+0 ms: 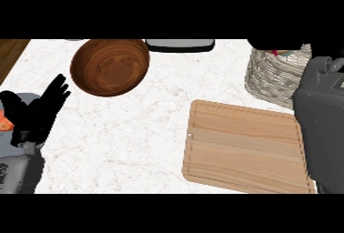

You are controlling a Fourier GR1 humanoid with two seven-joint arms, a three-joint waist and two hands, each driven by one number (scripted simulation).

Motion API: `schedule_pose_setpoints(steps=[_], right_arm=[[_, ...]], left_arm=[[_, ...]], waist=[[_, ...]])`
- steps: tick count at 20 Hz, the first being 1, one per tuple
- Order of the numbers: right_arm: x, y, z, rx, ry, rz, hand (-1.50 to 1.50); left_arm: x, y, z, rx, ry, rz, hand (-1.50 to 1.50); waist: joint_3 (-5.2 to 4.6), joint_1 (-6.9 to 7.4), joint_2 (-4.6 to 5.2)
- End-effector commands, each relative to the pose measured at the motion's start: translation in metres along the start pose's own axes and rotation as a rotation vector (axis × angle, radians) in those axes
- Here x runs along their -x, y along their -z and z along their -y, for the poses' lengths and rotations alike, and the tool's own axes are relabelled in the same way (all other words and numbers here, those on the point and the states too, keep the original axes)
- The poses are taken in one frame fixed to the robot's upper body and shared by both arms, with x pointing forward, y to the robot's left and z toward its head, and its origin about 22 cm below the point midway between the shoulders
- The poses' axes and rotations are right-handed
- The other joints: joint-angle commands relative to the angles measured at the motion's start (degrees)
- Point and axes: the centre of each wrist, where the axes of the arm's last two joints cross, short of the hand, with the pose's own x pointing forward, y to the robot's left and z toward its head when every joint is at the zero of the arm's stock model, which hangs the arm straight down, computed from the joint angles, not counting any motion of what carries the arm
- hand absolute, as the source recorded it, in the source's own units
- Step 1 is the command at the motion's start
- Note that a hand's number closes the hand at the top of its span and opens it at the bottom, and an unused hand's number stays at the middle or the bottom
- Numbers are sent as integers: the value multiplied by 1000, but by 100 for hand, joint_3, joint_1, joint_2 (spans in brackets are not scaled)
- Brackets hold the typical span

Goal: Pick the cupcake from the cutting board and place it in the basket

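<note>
A white, faintly veined marble worktop (134,145) fills the head view, with a strip of brown wood at its far left corner. A light wooden cutting board (245,145) lies bare at the right. Beyond it stands a woven wicker basket (269,75), something pink and pale showing at its rim; whether that is the cupcake cannot be told. A brown wooden bowl (109,67) sits at the far left, and just beside it a grey, dark-rimmed tray (180,44) is cut off by the frame. The left robot hand (40,109) rests at the left edge, fingers spread and pointing up. The right forearm (321,123) reaches over the basket; its robot hand is mostly hidden, its fingers unreadable.
</note>
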Motion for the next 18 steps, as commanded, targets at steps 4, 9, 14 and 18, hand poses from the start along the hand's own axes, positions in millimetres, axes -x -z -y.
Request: schedule_pose_setpoints(steps=[4,9,14,18], right_arm=[[54,33,0,-1,-77,-24,150],[71,41,-3,-8,30,-26,150],[145,74,-4,34,36,-24,150],[136,68,-21,160,68,-195,-150]], left_arm=[[7,-17,-3,6,-2,2,0],[16,3,-1,12,1,-4,0],[-7,-1,-7,20,9,2,0],[1,7,3,-6,-12,-2,0]], waist=[[1,39,-7],[-1,-5,-1],[5,51,21],[1,18,16]])
